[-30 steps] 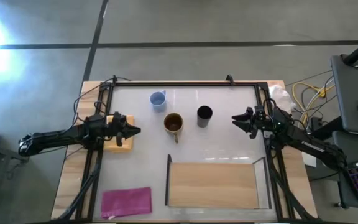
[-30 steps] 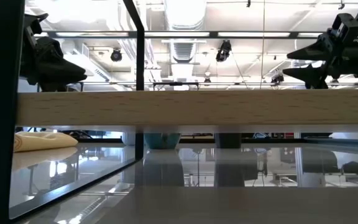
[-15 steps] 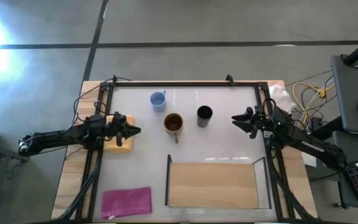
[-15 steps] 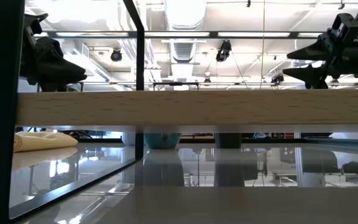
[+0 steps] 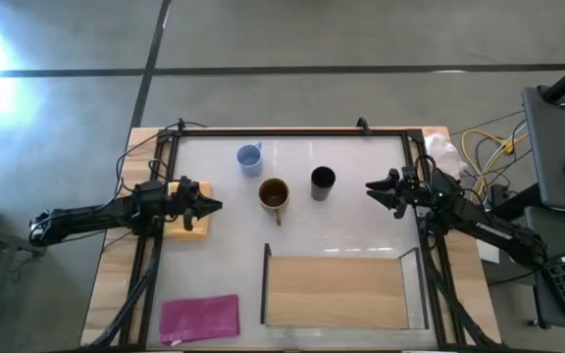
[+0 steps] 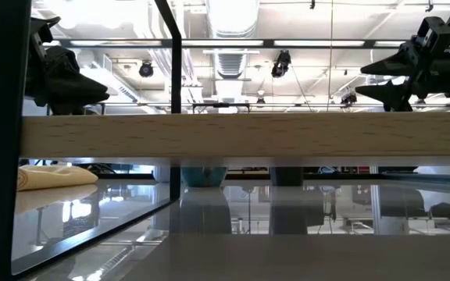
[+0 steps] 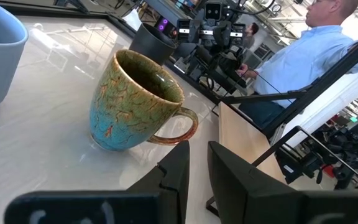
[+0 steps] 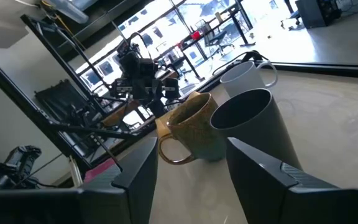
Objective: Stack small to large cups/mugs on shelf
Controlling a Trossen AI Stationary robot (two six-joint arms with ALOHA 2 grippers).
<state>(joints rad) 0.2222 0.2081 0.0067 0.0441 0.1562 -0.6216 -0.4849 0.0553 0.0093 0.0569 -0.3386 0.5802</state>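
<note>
The left gripper [image 5: 214,207] hung over the yellow cloth [image 5: 190,224], fingers [image 7: 174,172] a narrow gap apart and empty; the right gripper [image 5: 371,186] hovered at the table's right edge, jaws part open and empty. Between them stood the blue mug [image 5: 249,158], brown mug [image 5: 274,195] and black cup [image 5: 323,181]. The shelf [image 5: 336,291] lay bare at the near edge, right of the pink cloth [image 5: 200,318].

Three mugs [image 5: 274,194] stand in a row mid-worktop [image 5: 361,230]; the shelf [image 5: 336,291] lies before them; my claws flank them.
</note>
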